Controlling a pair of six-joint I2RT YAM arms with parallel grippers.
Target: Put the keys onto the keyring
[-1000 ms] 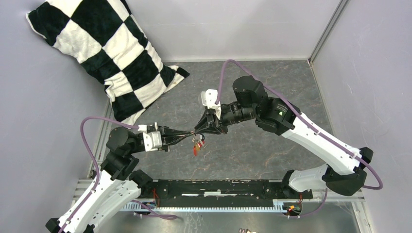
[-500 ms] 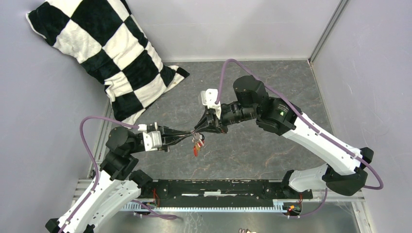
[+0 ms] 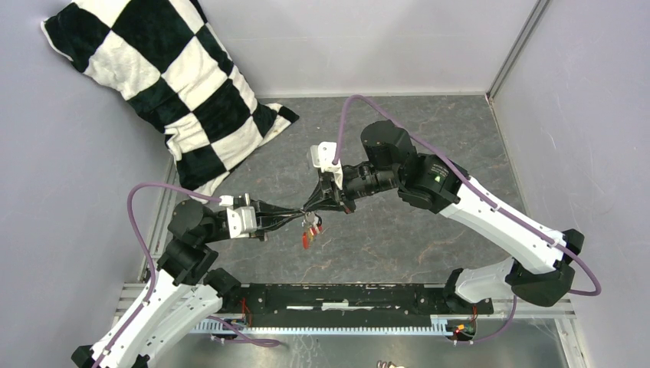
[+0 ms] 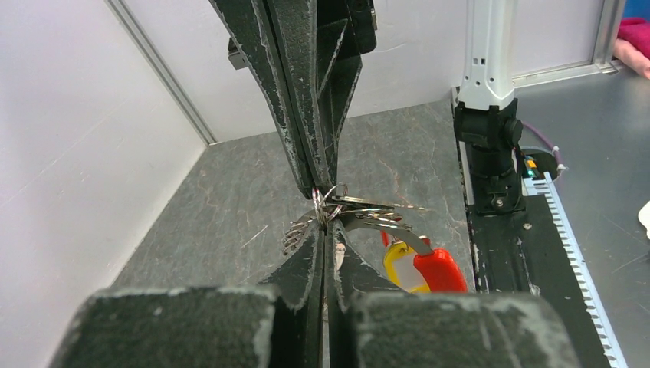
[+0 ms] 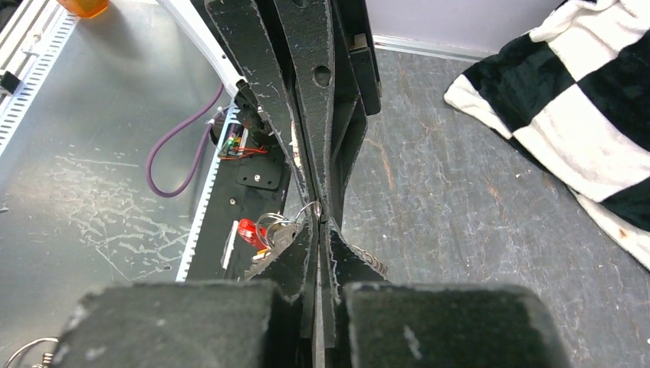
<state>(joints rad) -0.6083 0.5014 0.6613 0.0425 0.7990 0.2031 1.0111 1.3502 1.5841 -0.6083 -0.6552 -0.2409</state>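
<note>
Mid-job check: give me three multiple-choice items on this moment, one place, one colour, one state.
1. Where is the black-and-white checked pillow? A far left corner; B far right corner; C between the arm bases.
2. What colours are the plastic heads of the small metal keys? A blue and green; B red and yellow; C all white.
3. How do the left gripper and right gripper stand? A both wide open; B far apart; C both shut, tips meeting at the thin grey metal keyring.
Answers: 1 A, it leans in that corner; 2 B, the left wrist view shows both; 3 C, both wrist views show them closed.
</note>
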